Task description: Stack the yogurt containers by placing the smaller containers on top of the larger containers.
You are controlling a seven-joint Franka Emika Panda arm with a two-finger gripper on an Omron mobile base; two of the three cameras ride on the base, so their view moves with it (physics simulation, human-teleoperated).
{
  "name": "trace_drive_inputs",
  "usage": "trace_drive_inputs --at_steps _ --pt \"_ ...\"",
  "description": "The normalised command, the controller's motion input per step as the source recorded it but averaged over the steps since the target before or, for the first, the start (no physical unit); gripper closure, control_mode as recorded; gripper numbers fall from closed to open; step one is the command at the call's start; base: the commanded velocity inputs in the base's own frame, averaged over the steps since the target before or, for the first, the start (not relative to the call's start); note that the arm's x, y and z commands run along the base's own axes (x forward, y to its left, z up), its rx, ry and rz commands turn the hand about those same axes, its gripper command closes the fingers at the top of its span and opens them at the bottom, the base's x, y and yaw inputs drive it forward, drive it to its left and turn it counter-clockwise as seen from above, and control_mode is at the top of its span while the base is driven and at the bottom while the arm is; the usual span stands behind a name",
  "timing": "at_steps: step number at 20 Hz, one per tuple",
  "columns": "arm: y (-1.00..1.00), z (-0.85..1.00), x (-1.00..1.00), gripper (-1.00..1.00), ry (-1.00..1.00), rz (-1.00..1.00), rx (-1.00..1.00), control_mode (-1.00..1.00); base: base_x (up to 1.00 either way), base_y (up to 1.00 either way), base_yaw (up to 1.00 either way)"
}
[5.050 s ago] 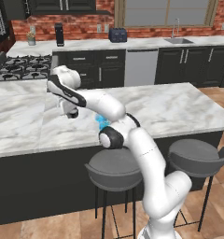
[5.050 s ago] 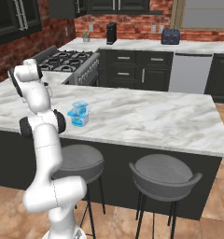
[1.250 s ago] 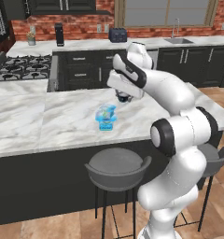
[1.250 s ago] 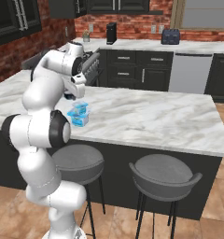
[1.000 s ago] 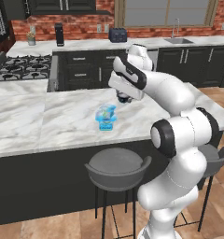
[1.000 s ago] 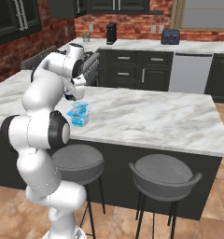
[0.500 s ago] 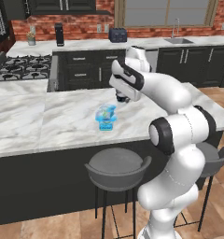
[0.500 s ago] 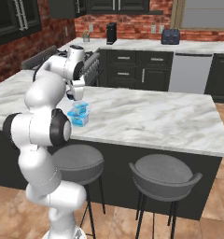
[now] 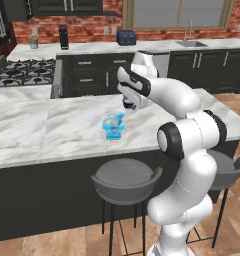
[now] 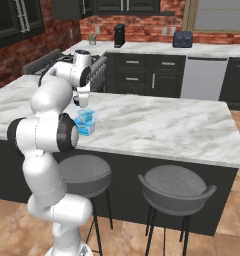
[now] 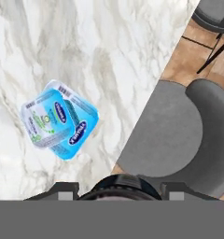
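Note:
On the marble island the wide light-blue tub (image 9: 113,133) (image 10: 85,128) (image 11: 73,137) carries the medium clear-and-blue cup (image 9: 113,120) (image 10: 85,117) (image 11: 45,117) on its top. My gripper (image 9: 128,106) (image 10: 83,104) (image 11: 119,188) hangs above the counter, a little behind and to the right of that stack. It is shut on the tiny dark round cup (image 9: 127,103) (image 11: 121,185), which sits between the fingertips at the bottom of the hand view. The dark cup is in the air, apart from the stack.
The island's front edge runs close to the stack, with two grey stools (image 9: 124,176) (image 10: 176,189) below it. A stove (image 9: 22,75) stands at the far left. The back counter holds a toaster (image 9: 126,37) and a sink (image 9: 191,44).
The gripper with the dark cup has sunk slightly and drifted a little toward the stack. The tub and the cup on it have not moved.

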Motion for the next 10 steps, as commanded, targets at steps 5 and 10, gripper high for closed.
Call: trace_drive_inputs --at_steps 5,10 --pt "0.01 -0.12 0.24 1.0 -0.03 -0.09 0.0 -1.0 0.0 0.0 0.0" --pt "0.01 -0.16 0.29 1.0 -0.03 -0.06 0.0 -1.0 0.0 0.0 0.0"
